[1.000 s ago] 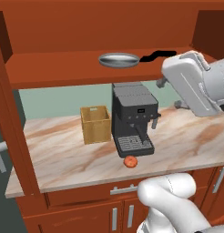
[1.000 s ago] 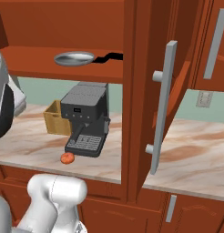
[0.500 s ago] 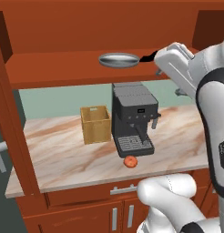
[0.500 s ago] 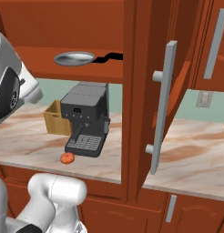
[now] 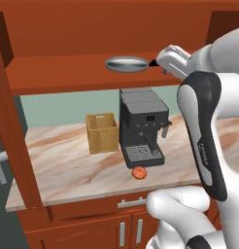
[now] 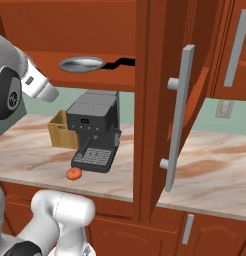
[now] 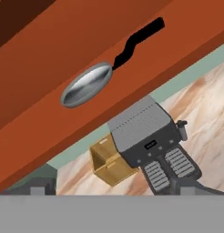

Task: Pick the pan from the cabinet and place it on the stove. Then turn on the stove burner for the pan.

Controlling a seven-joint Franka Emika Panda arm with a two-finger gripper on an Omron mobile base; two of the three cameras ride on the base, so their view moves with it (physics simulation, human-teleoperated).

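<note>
Gripper [image 7: 113,191] spread wide and empty, short of the pan [image 7: 86,85].

The pan lies on the open cabinet [image 5: 68,73] shelf above the coffee machine [image 5: 141,127]; the hand view shows its dark handle whole, the left base view hides it behind the arm.

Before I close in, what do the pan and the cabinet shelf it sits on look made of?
The pan: bowl looks like bare silver-grey metal with a soft sheen; its handle is matte black, possibly plastic or coated metal. The cabinet shelf looks like red-brown wood with a smooth, even finish and no clear grain, so possibly stained or painted.
</note>
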